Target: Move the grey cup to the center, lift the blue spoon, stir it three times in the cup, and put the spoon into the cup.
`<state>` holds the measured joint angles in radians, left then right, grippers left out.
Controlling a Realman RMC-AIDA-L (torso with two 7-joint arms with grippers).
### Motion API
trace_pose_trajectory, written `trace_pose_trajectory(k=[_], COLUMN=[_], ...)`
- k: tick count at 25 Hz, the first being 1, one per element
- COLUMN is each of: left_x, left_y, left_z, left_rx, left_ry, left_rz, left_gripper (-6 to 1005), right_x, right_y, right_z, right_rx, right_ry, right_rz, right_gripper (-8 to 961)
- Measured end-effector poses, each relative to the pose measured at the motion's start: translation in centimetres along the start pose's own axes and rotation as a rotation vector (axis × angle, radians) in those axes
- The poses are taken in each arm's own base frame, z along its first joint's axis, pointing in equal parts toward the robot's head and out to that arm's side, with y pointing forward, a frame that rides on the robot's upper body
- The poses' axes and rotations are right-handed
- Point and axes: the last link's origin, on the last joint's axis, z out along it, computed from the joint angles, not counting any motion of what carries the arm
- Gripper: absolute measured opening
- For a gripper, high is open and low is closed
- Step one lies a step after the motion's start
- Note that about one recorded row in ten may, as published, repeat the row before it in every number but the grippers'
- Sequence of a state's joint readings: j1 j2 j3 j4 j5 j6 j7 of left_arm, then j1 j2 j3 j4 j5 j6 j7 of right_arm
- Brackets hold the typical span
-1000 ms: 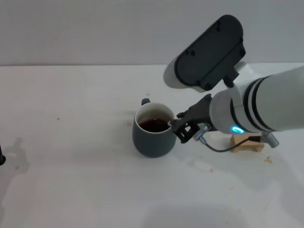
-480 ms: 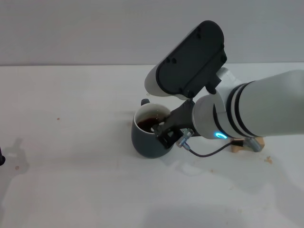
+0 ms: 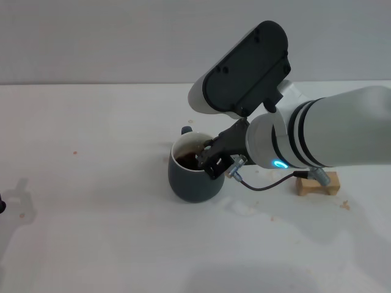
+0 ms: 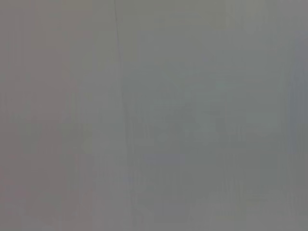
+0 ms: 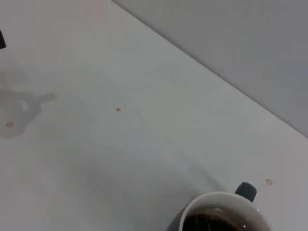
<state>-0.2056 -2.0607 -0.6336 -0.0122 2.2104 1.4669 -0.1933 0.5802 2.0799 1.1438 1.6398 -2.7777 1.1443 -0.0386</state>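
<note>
The grey cup stands a little right of the frame's centre in the head view, on the white table. Its white inside shows dark brown liquid, and a stub of its handle peeks out at the far rim, toward the upper left of the mug.

The right pincer sits over the cup's right-hand rim, its black fingers reaching down into the mouth of the mug above the liquid. They are slightly open, but whether they are holding anything cannot be told – the fingers are dark against dark and partly hidden by the arm's own housing. The right arm comes in from the right edge of the frame, a large white-and-black body with a blue light glowing on its underside and a thin cable looping below it.

The blue spoon cannot be made out in any view.

Just below the arm, a small wooden block lies on the table, partly covered by the arm and well apart from the cup.

The right wrist view shows the cup at the lower right of the frame – white rim, dark liquid, the handle nub at its far edge – with bare table stretching to the upper left.

The left wrist view gives only a flat grey surface, and the left pincer is not in view.
</note>
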Motion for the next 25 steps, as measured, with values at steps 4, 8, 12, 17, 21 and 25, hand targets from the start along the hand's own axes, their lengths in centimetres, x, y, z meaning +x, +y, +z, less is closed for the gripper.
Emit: trace_pose_trajectory(k=[4, 8, 12, 17, 21, 25], left_x=[0.0, 0.0, 0.0, 0.0, 0.0, 0.0], left_y=[0.0, 0.0, 0.0, -0.1, -0.1, -0.1], left_z=[0.0, 0.0, 0.0, -0.1, -0.1, -0.1], left_rx=[0.0, -0.001, 0.0, 0.002, 0.004, 0.007], left_ry=[0.001, 0.001, -0.001, -0.002, -0.002, -0.002], left_rz=[0.0, 0.001, 0.001, 0.0, 0.001, 0.0], left_gripper=[-2, -2, -2, -2, -2, -2], right_x=[0.0, -0.1, -0.8, -1.7, -0.9, 1.6], right_y=[-0.1, -0.1, -0.5, -1.8, -4.1, -5.2], right_z=[0.0, -0.1, -0.6, -2.3, -5.1, -6.5], right_rx=[0.008, 0.01, 0.038, 0.128, 0.24, 0.376], right_ry=[-0.002, -0.008, -0.054, -0.194, -0.505, -0.691], right_rz=[-0.005, -0.005, -0.012, -0.012, 0.024, 0.009], right_gripper=[243, 267, 311, 374, 425, 428])
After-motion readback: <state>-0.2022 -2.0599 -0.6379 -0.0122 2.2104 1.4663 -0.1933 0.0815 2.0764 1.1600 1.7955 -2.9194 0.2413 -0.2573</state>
